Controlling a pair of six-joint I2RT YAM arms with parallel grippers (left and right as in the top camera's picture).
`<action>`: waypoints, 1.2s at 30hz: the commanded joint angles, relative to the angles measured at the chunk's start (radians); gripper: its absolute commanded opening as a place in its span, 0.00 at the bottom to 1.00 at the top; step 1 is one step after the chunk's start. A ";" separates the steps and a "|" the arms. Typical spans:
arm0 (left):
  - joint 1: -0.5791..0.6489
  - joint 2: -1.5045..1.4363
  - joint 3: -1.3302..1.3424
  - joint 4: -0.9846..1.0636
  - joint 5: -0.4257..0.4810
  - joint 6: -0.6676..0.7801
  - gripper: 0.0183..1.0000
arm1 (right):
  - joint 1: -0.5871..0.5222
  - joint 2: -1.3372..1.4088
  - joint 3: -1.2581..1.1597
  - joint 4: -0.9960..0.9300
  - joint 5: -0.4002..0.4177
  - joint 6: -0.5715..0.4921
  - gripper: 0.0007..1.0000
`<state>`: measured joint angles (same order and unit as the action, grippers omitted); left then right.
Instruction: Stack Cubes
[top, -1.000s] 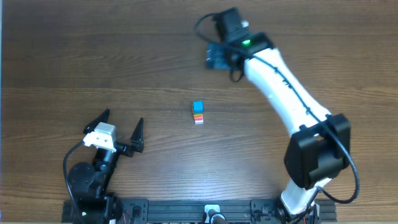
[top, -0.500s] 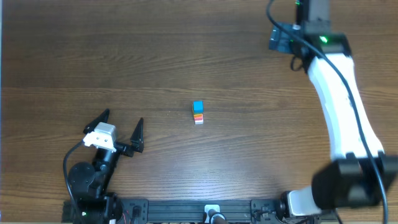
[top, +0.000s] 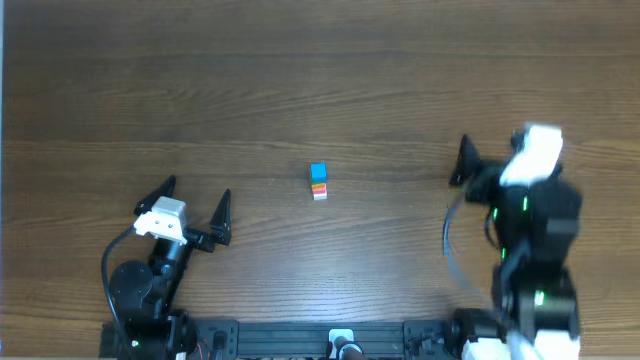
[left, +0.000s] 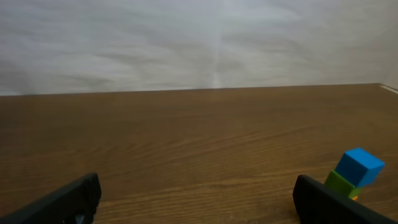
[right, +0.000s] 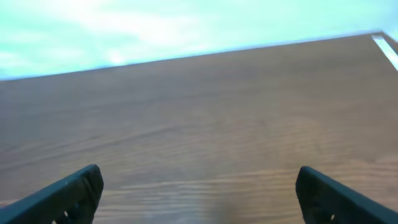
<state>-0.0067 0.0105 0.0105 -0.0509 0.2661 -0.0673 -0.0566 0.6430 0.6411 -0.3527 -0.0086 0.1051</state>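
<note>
A small stack of cubes (top: 318, 182) stands upright at the table's middle, with a blue cube on top and orange beneath it. In the left wrist view the stack (left: 354, 174) shows blue over green, beside one dark finger. My left gripper (top: 195, 205) sits near the front left, open and empty, well to the left of the stack. My right gripper (top: 495, 170) is folded back at the front right, open and empty, well to the right of the stack. Its wrist view shows bare wood between the spread fingers (right: 68, 193).
The brown wooden table (top: 300, 80) is bare around the stack. A pale wall (left: 199, 37) rises behind the table's far edge. The arm bases and a black rail (top: 330, 335) line the front edge.
My right arm has pulled back from the far side of the table to a folded pose near its base at the front right. The stack and left arm have stayed put.
</note>
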 joint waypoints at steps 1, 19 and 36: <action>0.005 -0.005 -0.005 -0.002 0.010 0.011 1.00 | 0.007 -0.257 -0.196 0.048 -0.137 -0.017 0.99; 0.005 -0.005 -0.005 -0.002 0.010 0.011 1.00 | 0.007 -0.638 -0.521 0.195 -0.140 -0.018 0.99; 0.005 -0.005 -0.005 -0.002 0.010 0.011 1.00 | 0.007 -0.638 -0.636 0.290 -0.132 -0.017 0.99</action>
<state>-0.0067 0.0109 0.0105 -0.0513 0.2661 -0.0673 -0.0555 0.0147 0.0105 -0.0586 -0.1333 0.0971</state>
